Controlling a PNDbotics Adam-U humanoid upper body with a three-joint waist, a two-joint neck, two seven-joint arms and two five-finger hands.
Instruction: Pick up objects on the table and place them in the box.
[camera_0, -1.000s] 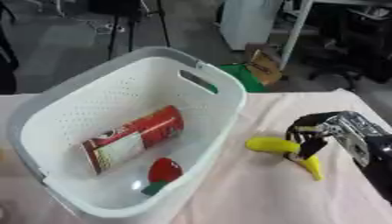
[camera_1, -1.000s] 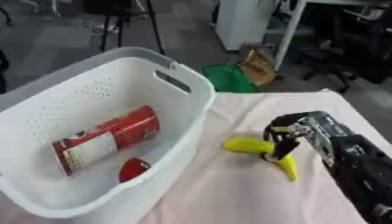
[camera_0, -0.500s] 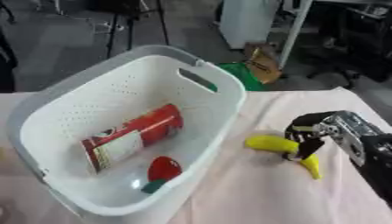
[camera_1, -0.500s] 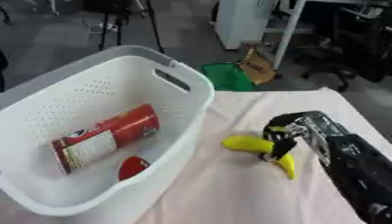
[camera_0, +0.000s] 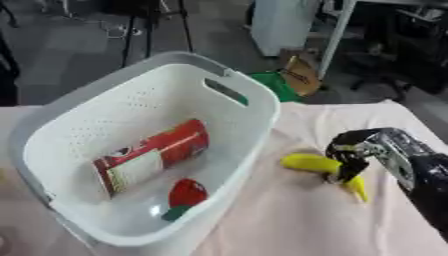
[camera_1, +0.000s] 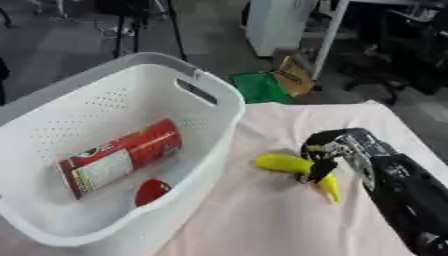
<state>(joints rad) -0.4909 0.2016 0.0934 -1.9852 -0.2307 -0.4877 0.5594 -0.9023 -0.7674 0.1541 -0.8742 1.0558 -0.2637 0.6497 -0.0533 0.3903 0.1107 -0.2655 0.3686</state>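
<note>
At right of centre on the bench (camera_0: 289, 220), the banana (camera_0: 308, 163) is pinched mid-length by the right hand (camera_0: 372, 150), its fingers (camera_1: 320, 169) curled over it. Its curved skin could be squeezed free, short of the basket (camera_0: 262, 107).

1. A white perforated basket (camera_0: 254, 107) sits on a table covered with a pale cloth (camera_0: 289, 220).
2. Inside the basket, a red cylindrical can (camera_0: 150, 156) lies on its side, with a small red and green object (camera_0: 185, 195) just beside it.
3. To the basket's right, a yellow banana (camera_0: 319, 169) lies on the cloth.
4. The robot's right hand (camera_0: 354, 150) reaches in from the right, fingers curled around the banana's middle.
</note>
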